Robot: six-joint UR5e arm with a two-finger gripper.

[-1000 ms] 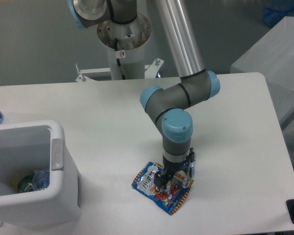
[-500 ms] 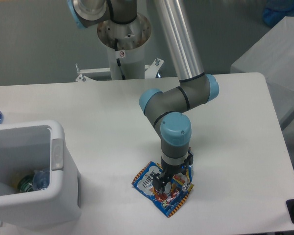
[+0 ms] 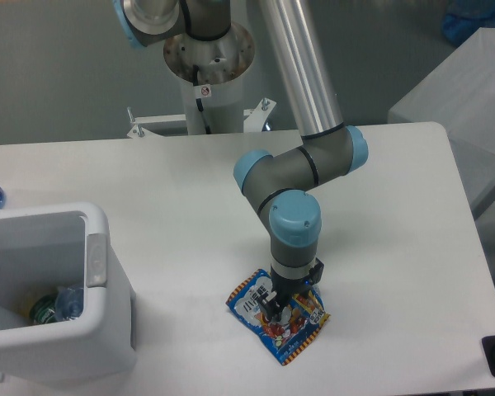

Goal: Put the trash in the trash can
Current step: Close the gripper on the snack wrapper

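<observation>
While the gripper [image 3: 278, 308] sits straight down on the foil snack bag [image 3: 276, 322], the bag lies flat on the table [image 3: 173, 190] near the front edge, right of the trash can [image 3: 62, 289] and well apart from it. The fingers reach the bag's middle, and they are still spread, not pressed together, but the wrist blocks the view, so I cannot tell whether they are already pinching foil.

Risks from here, as judgement:
- Flat foil offers little to bite. A pinch on a thin fold may slip on the lift, and the bag drops back to the table.
- If the fingers close on the tabletop rather than on a raised crease, the bag simply slides under them.
- A limp bag held by one fold may swing or droop on the carry to the left, and could catch on the can's thick near wall or the grey tab [image 3: 96, 257] and fall outside.

The can already holds some trash, a crushed bottle [image 3: 54, 305] at the bottom.
</observation>
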